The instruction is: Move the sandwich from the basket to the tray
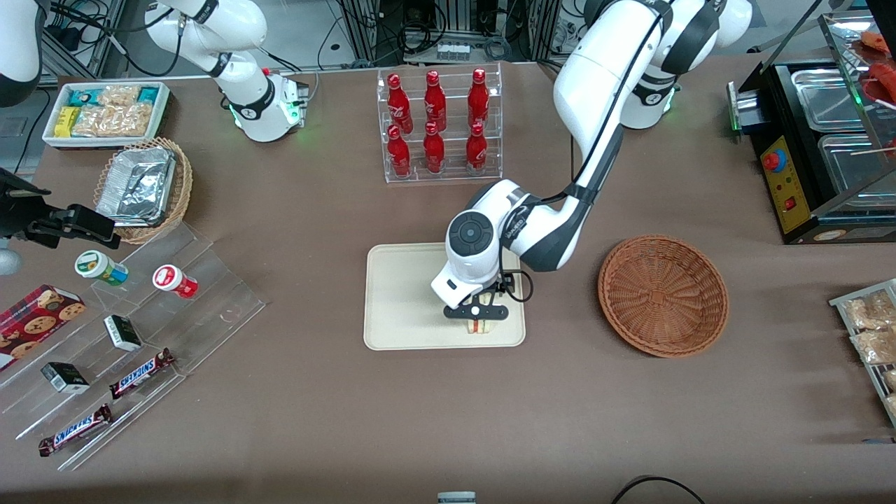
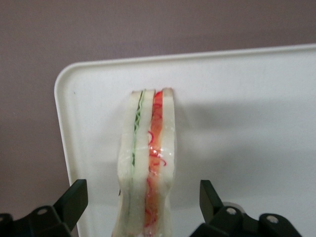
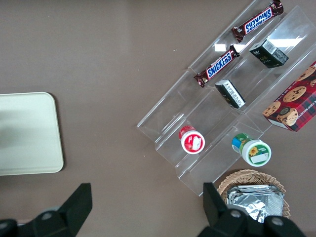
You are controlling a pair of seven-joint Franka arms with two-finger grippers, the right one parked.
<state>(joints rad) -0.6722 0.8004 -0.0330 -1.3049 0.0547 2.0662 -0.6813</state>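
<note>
Brown table throughout. At the tray's (image 1: 399, 301) five o'clock corner, nearest the front camera, the sandwich (image 2: 146, 163) stands on it between my gripper's (image 1: 478, 313) open jaws, just released. I'd lift straight up, clipping nothing. Farther off, the basket (image 1: 663, 295) sits empty.

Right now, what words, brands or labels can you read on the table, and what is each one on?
"SNICKERS": on the chocolate bar on the clear acrylic steps.
"SNICKERS": on the second bar, same steps.
Red bottles, cookie box, two lidded cups and small dark boxes: print too small to read.
No text on the sandwich, tray or basket.
The claw is open astride the sandwich over the tray.
</note>
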